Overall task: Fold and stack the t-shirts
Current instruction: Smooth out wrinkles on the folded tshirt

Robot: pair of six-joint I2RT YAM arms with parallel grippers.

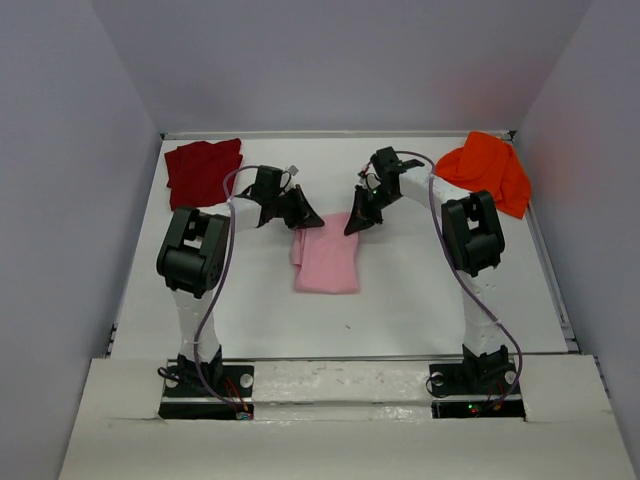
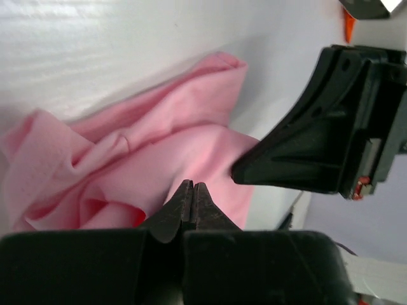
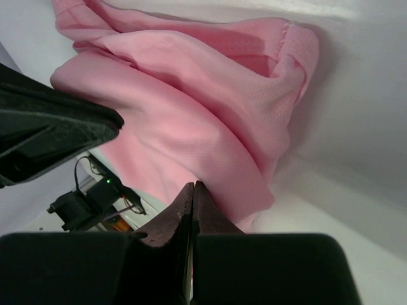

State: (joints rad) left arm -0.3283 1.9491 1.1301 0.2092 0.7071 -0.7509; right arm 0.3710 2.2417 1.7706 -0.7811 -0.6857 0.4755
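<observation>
Fingers of the left gripper (image 2: 192, 185) are pressed flat together, tips against the light pink t-shirt (image 1: 327, 262). Those of the right gripper (image 3: 193, 185) are closed the same way. Whether either pair pinches a layer of cloth cannot be made out, since the tips cover that spot in both wrist views. From above, the two gripper heads hide the pink shirt's far edge, and each wrist view cuts off part of the garment.

The pink shirt lies mid-table, part-folded into a narrow strip, rumpled at its far end. The dark red t-shirt (image 1: 203, 170) sits in the far left corner. The bright orange t-shirt (image 1: 490, 170) is bunched in the far right corner, reaching the table's right edge. Both are well apart from the pink one.

Bare white table (image 1: 420, 300) spreads on both sides and toward the arm bases. Plain pale walls (image 1: 340, 60) enclose it on three sides.
</observation>
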